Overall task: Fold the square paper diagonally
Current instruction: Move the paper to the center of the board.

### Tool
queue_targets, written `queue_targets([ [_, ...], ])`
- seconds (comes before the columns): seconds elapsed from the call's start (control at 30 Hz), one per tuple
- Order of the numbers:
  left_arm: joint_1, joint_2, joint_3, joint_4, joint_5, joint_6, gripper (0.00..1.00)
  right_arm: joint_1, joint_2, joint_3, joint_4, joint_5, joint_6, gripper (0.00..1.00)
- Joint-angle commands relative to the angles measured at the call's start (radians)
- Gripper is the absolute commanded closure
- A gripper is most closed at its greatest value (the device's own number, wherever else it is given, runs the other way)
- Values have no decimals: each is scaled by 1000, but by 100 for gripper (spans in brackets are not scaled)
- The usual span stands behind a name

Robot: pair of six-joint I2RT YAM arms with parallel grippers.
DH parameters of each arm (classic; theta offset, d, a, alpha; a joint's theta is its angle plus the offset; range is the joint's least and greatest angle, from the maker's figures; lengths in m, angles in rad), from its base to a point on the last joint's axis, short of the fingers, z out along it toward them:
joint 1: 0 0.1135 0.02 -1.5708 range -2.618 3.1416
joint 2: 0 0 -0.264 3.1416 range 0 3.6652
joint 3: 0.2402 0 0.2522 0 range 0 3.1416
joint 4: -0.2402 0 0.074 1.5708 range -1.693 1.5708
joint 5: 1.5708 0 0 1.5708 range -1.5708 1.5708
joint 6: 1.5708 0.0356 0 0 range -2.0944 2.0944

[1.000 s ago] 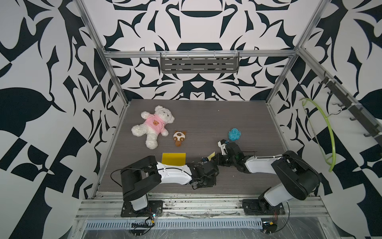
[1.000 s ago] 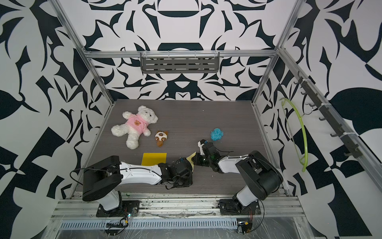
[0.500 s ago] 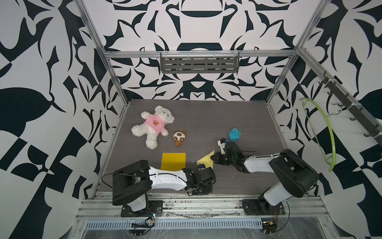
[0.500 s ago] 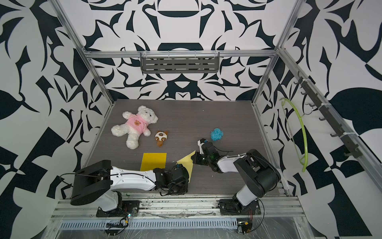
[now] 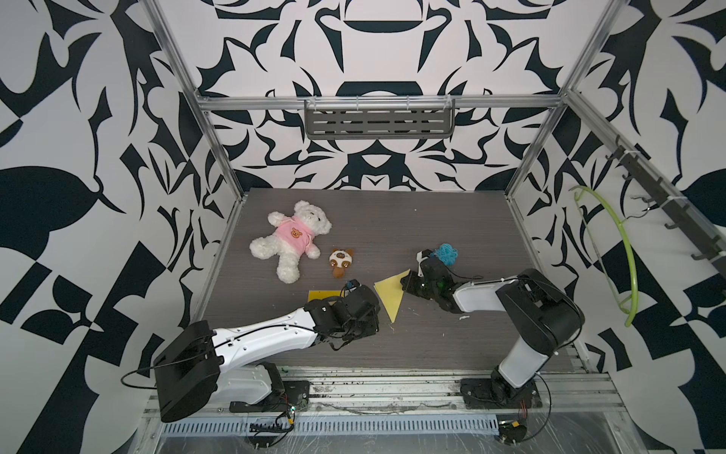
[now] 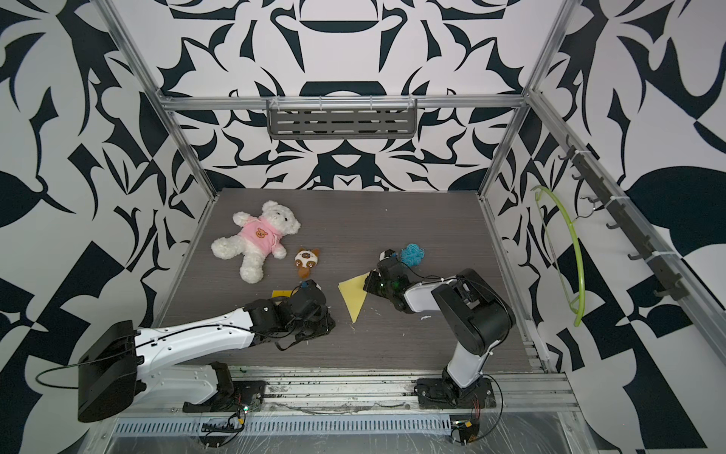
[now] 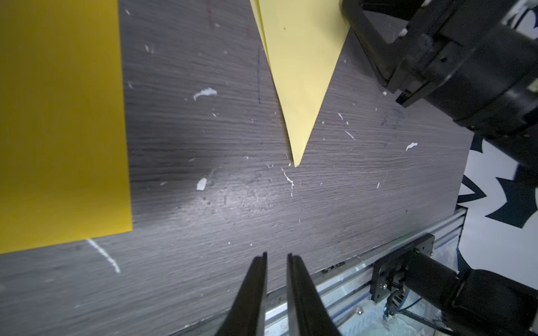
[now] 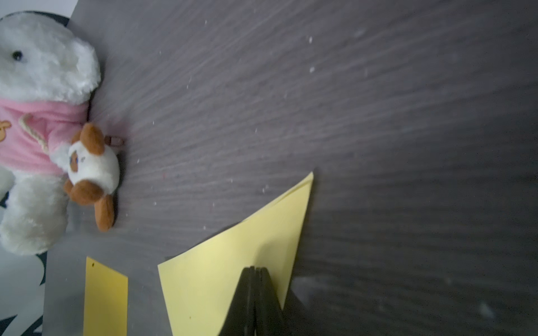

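Observation:
The pale yellow paper (image 5: pixel 389 295) (image 6: pixel 354 295) lies folded into a triangle on the dark table, one sharp tip toward the front. My right gripper (image 5: pixel 404 285) (image 6: pixel 367 283) is shut, its tips (image 8: pixel 255 269) resting on the paper (image 8: pixel 221 279) near the right-hand edge; whether they pinch it is unclear. My left gripper (image 5: pixel 371 330) (image 6: pixel 328 324) sits just left of the front tip, apart from the paper (image 7: pixel 302 72). Its jaws (image 7: pixel 276 256) stand slightly open with nothing between them.
A darker yellow sheet (image 5: pixel 322 295) (image 7: pixel 58 116) lies flat beside the left gripper. A white teddy bear (image 5: pixel 292 239), a small brown-and-white plush (image 5: pixel 341 261) and a blue yarn ball (image 5: pixel 447 253) lie farther back. A green hanger (image 5: pixel 624 251) hangs on the right wall.
My left gripper has lifted off the paper and moved to the left and its jaws have parted a little. The folded triangle now lies uncovered. The right gripper has moved toward the table's back.

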Motion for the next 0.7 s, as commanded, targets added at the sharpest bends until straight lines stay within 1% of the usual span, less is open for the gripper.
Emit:
queue_targets([
  [0.0, 34, -41, -22, -59, -31, 17, 77, -15, 89, 59, -102, 116, 38, 93],
  [0.17, 83, -78, -37, -122, -68, 14, 70, -9, 187, 219, -136, 124, 57, 93],
  [0.3, 147, -115, -50, -171, -86, 19, 70, 34, 251, 362, -226, 174, 35, 93],
  [0.43, 189, -154, -73, -182, -91, 17, 69, 69, 330, 482, -245, 187, 48, 93],
  [0.53, 199, -168, -76, -203, -96, 26, 69, 97, 357, 566, -298, 221, 39, 93],
  [0.67, 208, -182, -83, -227, -107, 27, 68, 110, 369, 605, -298, 234, 52, 93],
])
